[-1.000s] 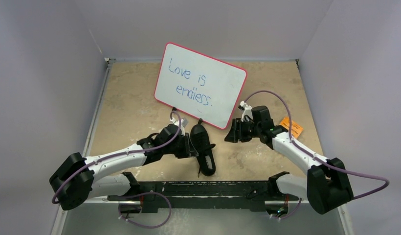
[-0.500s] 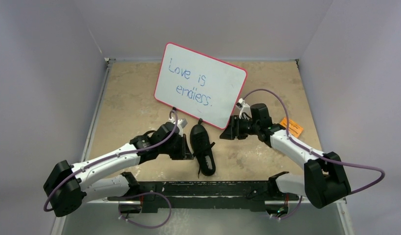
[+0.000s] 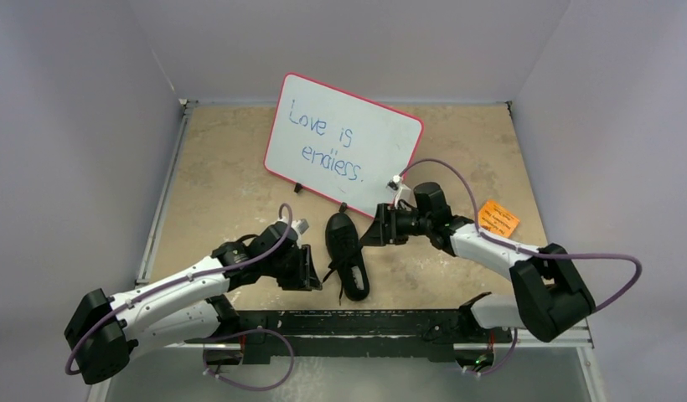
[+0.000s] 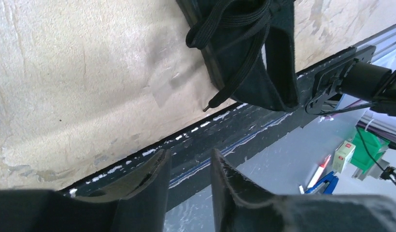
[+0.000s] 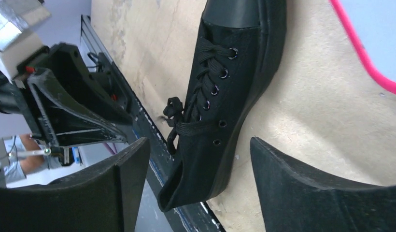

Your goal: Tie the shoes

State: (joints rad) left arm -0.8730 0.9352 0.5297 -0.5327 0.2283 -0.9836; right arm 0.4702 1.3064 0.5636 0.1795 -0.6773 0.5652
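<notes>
A worn beige table top (image 3: 223, 176) is lying between pale walls, and a pink-framed whiteboard (image 3: 344, 144) is resting at its far side. At the left, the left gripper (image 3: 310, 268) is hovering low, just beside the shoe. Its fingers are standing only a little apart and nothing is between them.

In the middle, the small black sneaker (image 3: 347, 251) is lying on the table with its toe pointing far and its heel close to the black rail (image 3: 365, 322) at the near edge. Its laces (image 5: 179, 116) are running through the eyelets, but they are hanging in a loose bunch on the left side, and no knot is made.

At the right, the right gripper (image 3: 369, 235) is facing the sneaker with its jaws spread wide and empty, near the shoe but not touching it. Farther right, an orange tag (image 3: 498, 218) is lying on the table.

I judge that the work on the laces is already begun and the left gripper has just drawn a lace to the left and let it go. The next move is asking each gripper to take one lace end, and such a thin cord needs a low, exact pinch.
</notes>
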